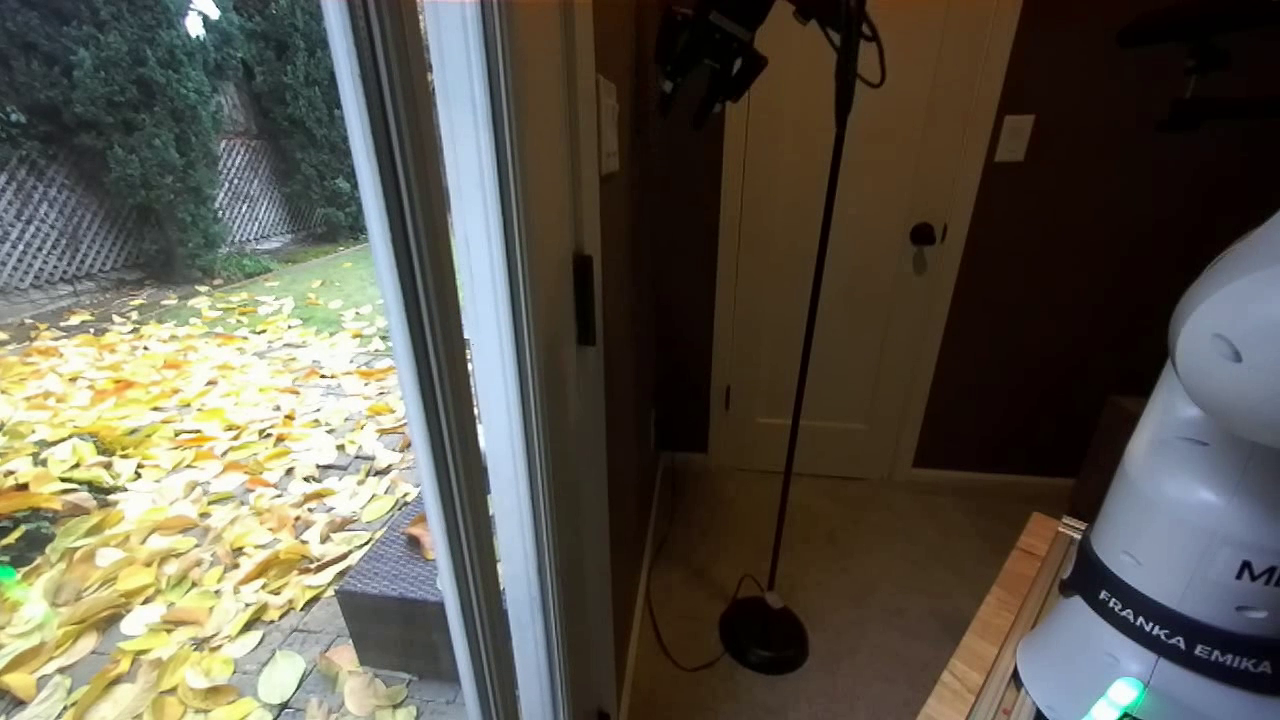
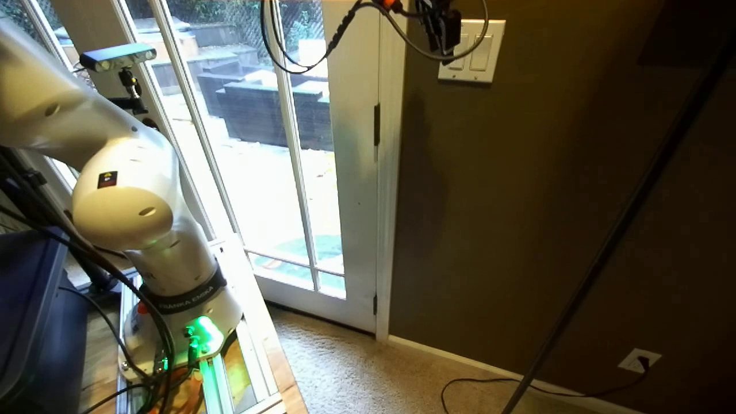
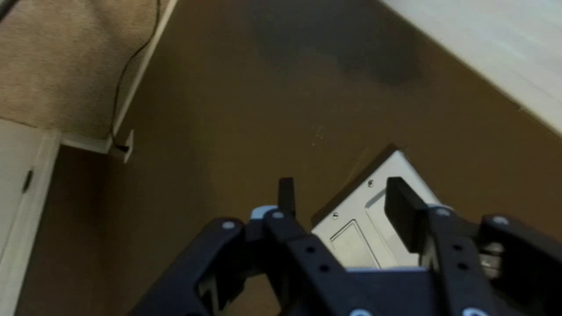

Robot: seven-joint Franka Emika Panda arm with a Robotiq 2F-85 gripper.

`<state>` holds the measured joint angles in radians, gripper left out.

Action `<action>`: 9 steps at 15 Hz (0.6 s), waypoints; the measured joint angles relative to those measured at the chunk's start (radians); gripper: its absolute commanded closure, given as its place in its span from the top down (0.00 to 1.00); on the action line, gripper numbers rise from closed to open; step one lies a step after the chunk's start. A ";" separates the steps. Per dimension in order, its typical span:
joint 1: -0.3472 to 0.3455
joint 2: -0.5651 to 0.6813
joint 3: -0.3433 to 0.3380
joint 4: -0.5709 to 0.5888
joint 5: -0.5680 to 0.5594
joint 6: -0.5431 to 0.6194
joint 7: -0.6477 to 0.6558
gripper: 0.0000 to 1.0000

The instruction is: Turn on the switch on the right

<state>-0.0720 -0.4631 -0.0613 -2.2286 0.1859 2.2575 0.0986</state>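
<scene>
A white plate with two rocker switches is on the brown wall in both exterior views (image 1: 608, 125) (image 2: 464, 77). In an exterior view the right switch (image 2: 481, 53) shows behind a cable loop, and the left switch is partly covered by the gripper. In the wrist view the plate (image 3: 351, 202) is tilted. There the right switch (image 3: 353, 245) is the lower-left rocker, and the left switch (image 3: 382, 213) is partly behind a finger. My gripper (image 3: 340, 188) is open and empty in front of the plate. It also shows in both exterior views (image 1: 728, 100) (image 2: 445, 49), apart from the wall in one of them.
A black stand pole (image 1: 815, 300) with a round base (image 1: 763, 640) stands near the wall. A cord runs to an outlet (image 2: 631, 361). A glass door (image 2: 362, 201) adjoins the switch wall. Another switch plate (image 1: 1014, 138) is beside the white inner door (image 1: 830, 330).
</scene>
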 measured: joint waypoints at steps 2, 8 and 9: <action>-0.041 -0.071 0.045 -0.006 -0.118 -0.062 0.067 0.99; -0.079 -0.211 0.100 -0.049 -0.241 -0.073 0.104 1.00; -0.080 -0.211 0.100 -0.051 -0.242 -0.073 0.104 1.00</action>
<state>-0.1522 -0.6739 0.0383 -2.2792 -0.0562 2.1845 0.2028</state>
